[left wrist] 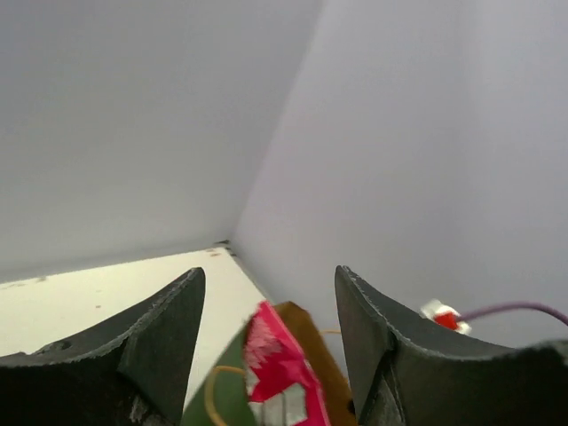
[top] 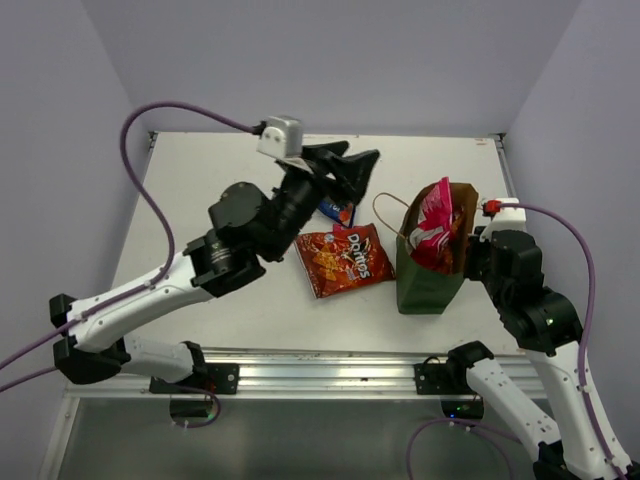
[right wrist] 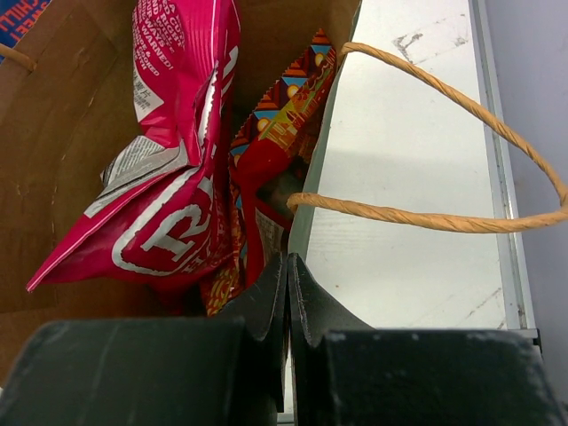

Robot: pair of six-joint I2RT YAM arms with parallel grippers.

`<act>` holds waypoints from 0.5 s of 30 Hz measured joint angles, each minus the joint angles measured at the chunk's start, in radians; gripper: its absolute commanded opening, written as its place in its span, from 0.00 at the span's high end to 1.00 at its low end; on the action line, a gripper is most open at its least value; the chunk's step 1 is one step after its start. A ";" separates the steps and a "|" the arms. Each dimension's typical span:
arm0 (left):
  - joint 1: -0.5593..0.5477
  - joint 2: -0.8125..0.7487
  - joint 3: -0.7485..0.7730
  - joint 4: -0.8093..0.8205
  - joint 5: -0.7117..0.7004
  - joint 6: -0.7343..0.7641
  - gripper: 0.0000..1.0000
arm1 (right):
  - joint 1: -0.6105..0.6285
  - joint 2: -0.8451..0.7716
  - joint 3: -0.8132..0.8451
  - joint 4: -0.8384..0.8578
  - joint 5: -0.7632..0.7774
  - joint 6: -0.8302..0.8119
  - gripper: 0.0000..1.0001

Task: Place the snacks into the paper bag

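Note:
The dark green paper bag (top: 425, 283) stands upright at the right of the table. A large pink-white packet (top: 434, 224) sticks out of its top, and a red chip bag (right wrist: 282, 124) sits beside that packet (right wrist: 173, 177) inside the brown interior (right wrist: 71, 142). My right gripper (top: 469, 243) is shut on the bag's right rim (right wrist: 288, 264). The red Doritos bag (top: 343, 261) lies flat on the table left of the paper bag. A blue bag (top: 337, 210) lies behind it, partly under my left gripper (top: 360, 157), which is open, empty and raised (left wrist: 269, 284).
One rope handle (right wrist: 435, 218) loops out over the table on the right side of the bag, the other (top: 385, 208) on its left. The table's right edge rail (right wrist: 497, 160) runs close by. Walls enclose the table at the back and sides.

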 measured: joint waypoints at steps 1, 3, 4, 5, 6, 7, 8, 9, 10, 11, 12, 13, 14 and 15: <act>0.031 -0.035 -0.036 -0.011 -0.031 -0.020 0.35 | 0.000 0.000 0.000 0.000 0.000 0.000 1.00; 0.102 -0.087 -0.149 -0.032 -0.079 -0.077 0.33 | 0.000 0.000 0.000 0.000 0.000 0.000 1.00; 0.135 -0.101 -0.229 -0.048 -0.093 -0.109 0.33 | 0.000 0.000 0.000 0.000 0.000 0.000 1.00; 0.161 -0.104 -0.312 -0.076 -0.109 -0.142 0.32 | 0.000 0.000 0.000 0.000 0.000 0.000 1.00; 0.174 -0.097 -0.389 -0.115 -0.114 -0.174 0.30 | 0.000 0.000 0.000 0.000 0.000 0.000 1.00; 0.178 -0.068 -0.459 -0.151 -0.109 -0.207 0.27 | 0.000 0.000 0.000 0.000 0.000 0.000 1.00; 0.179 -0.033 -0.521 -0.196 -0.101 -0.241 0.24 | 0.000 0.000 0.000 0.000 0.000 0.000 1.00; 0.179 0.001 -0.579 -0.236 -0.089 -0.271 0.22 | 0.000 0.000 0.000 0.000 0.000 0.000 1.00; 0.179 0.020 -0.625 -0.257 -0.080 -0.294 0.21 | 0.000 0.000 0.000 0.000 0.000 0.000 1.00; 0.177 0.031 -0.680 -0.286 -0.068 -0.319 0.20 | 0.000 0.000 0.000 0.000 0.000 0.000 1.00; 0.176 0.031 -0.728 -0.306 -0.062 -0.344 0.20 | 0.000 0.000 0.000 0.000 0.000 0.000 1.00; 0.175 0.024 -0.764 -0.315 -0.061 -0.365 0.20 | 0.000 0.000 0.000 0.000 0.000 0.000 1.00; 0.175 0.015 -0.787 -0.323 -0.061 -0.385 0.18 | 0.000 0.000 0.000 0.000 0.000 0.000 1.00; 0.175 -0.001 -0.803 -0.328 -0.064 -0.404 0.16 | 0.000 0.000 0.000 0.000 0.000 0.000 1.00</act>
